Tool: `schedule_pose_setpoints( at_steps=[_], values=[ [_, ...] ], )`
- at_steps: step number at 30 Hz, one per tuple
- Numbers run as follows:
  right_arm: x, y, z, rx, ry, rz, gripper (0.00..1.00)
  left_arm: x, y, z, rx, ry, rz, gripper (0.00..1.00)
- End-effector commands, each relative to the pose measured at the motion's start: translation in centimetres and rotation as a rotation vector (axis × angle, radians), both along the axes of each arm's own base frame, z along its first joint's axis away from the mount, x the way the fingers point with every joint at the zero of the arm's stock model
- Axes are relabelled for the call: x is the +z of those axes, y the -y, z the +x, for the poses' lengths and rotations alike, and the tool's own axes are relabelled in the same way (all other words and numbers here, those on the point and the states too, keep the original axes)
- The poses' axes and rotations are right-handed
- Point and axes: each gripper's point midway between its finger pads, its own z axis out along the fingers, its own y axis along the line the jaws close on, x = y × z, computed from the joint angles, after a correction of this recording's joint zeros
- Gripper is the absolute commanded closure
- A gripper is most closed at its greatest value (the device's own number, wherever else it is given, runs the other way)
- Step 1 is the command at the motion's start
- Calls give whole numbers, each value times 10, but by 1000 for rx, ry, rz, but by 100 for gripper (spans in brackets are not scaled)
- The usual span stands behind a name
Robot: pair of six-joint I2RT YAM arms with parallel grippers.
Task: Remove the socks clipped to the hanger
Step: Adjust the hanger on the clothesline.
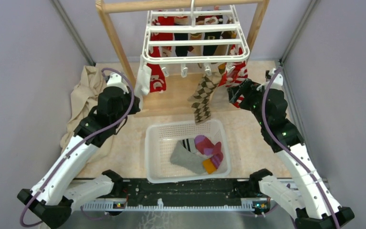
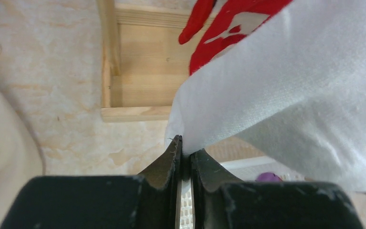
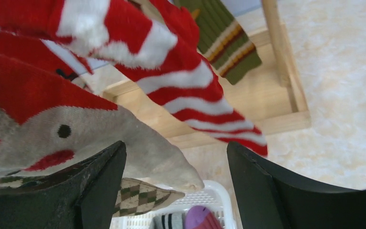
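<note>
Here the left gripper (image 2: pixel 185 151) pinches a soft white sock (image 2: pixel 286 95); the right gripper (image 3: pixel 176 152) gapes by a striped sock (image 3: pixel 190 90).

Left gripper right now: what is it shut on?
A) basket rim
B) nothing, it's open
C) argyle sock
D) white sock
D: the left wrist view shows the left gripper pinched shut on the lower edge of the white sock.
</note>
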Motion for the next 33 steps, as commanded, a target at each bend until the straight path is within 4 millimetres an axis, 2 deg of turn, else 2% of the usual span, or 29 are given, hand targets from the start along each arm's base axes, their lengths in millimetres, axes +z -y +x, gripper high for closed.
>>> schedule_pose_setpoints(
  at_steps=[1,4,10,14,16,18,23,28,33],
  values=[
    [38,-17,1,111,155,18,22,-13,-12,6,-18,-83,-7,85],
    [36,-20,0,139,166,13,23,-17,-19,14,-21,-100,-25,85],
    [26,-34,5,211,173,8,25,-3,-31,24,-23,-68,-44,77],
    [19,-35,14,213,187,-6,24,-3,-32,28,-40,-77,-56,65],
    [20,-34,17,209,198,-18,22,-4,-32,29,-45,-80,-58,56],
    [19,-35,20,222,206,-24,15,-5,-32,29,-48,-85,-57,44],
    [7,-59,27,331,192,5,10,3,-17,22,-125,-77,-101,28],
    [3,-92,20,522,208,71,20,25,-5,2,-209,-50,-166,27],
    [3,-105,5,626,217,108,35,48,-1,-22,-257,-25,-213,27]
  ],
)
